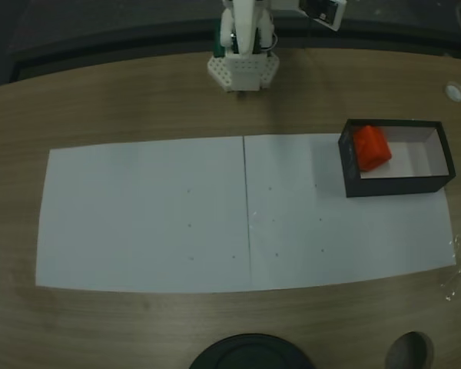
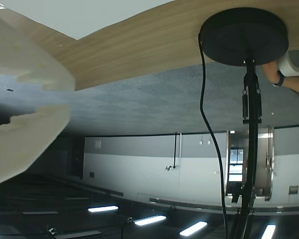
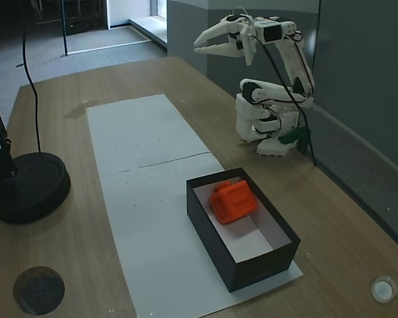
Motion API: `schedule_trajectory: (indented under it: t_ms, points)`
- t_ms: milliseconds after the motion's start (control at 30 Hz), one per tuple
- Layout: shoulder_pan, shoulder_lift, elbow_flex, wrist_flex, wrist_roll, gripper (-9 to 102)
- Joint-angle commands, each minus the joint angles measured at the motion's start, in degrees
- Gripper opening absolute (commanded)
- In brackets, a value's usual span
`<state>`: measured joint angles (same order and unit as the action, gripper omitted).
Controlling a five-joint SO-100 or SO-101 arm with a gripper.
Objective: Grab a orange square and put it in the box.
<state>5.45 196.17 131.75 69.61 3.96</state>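
Claw (image 3: 202,45) up high over the back of the bench (image 3: 66,99), folded back above its own base (image 3: 268,126), fingers spread a little and holding nothing. Well apart from everything on the paper. Wrist view aimed out across the room, with a pale blurred finger (image 2: 20,99) at the left edge and a black lamp base (image 2: 244,35) on the wood. Down on the white sheets (image 1: 146,215): the box (image 1: 399,184), black walls, white inside, sitting at the right end in a fixed view. Inside it already, the orange square (image 1: 371,147), tucked into the end of the box nearer the arm, tilted against the wall rather than lying flat. Looks like the job done, judged from how things lie. Step in hand, probably parking: best kept high and slow, claw left loose, no swing back over the box, no nudge to its thin walls. Nothing else to lift on the paper.
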Motion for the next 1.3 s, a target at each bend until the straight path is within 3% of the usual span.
schedule_trajectory:
  t_ms: [0, 333, 633, 900, 1033, 1167, 1267]
  points:
    - [0.4, 2.9, 1.1, -2.2, -1.0, 0]
    - [0.4, 3.1, 8.8, -2.5, -3.7, 1]
    - [0.3, 3.1, 28.3, -5.2, -3.6, 7]
    - [0.3, 3.1, 40.5, -5.3, -3.4, 0]
    - [-0.2, 3.1, 42.2, -3.3, -3.5, 0]
    - [-2.7, 3.1, 40.2, 4.5, -3.4, 0]
    - [-3.2, 3.0, 40.1, 4.5, -3.4, 0]
